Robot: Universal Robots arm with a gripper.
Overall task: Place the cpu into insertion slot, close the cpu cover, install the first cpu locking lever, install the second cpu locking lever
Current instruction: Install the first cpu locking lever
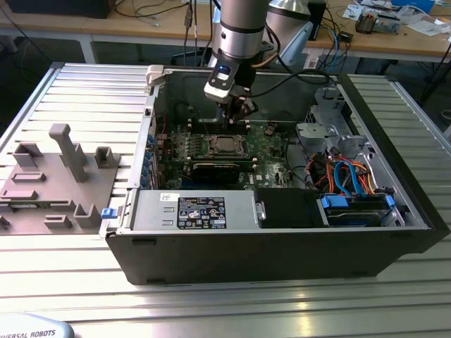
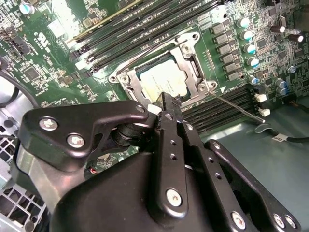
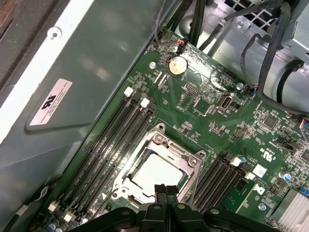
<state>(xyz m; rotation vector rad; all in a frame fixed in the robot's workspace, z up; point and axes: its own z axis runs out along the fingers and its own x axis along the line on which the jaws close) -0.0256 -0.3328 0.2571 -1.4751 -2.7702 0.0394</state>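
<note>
The cpu (image 2: 164,79), a pale silvery square, lies in the insertion slot (image 2: 208,87) on the green motherboard. The cpu cover (image 2: 190,60), a thin metal frame with a square window, lies flat around it. A thin locking lever (image 2: 241,108) runs out from one corner of the socket to a hooked end. My gripper (image 2: 166,99) hovers just above the socket's edge with its black fingers pressed together and nothing between them. The first wrist view has the cpu (image 3: 157,171) and the cover (image 3: 166,147) straight below my gripper (image 3: 165,189). In the exterior view my gripper (image 1: 238,113) hangs inside the black case, just behind the socket (image 1: 224,144).
Long memory slots (image 3: 111,145) flank the socket on both sides. A long black card (image 1: 218,169) lies in front of it. Blue and orange cables (image 1: 345,176) fill the case at the exterior view's right. A grey fixture plate (image 1: 56,176) sits outside the case at the left.
</note>
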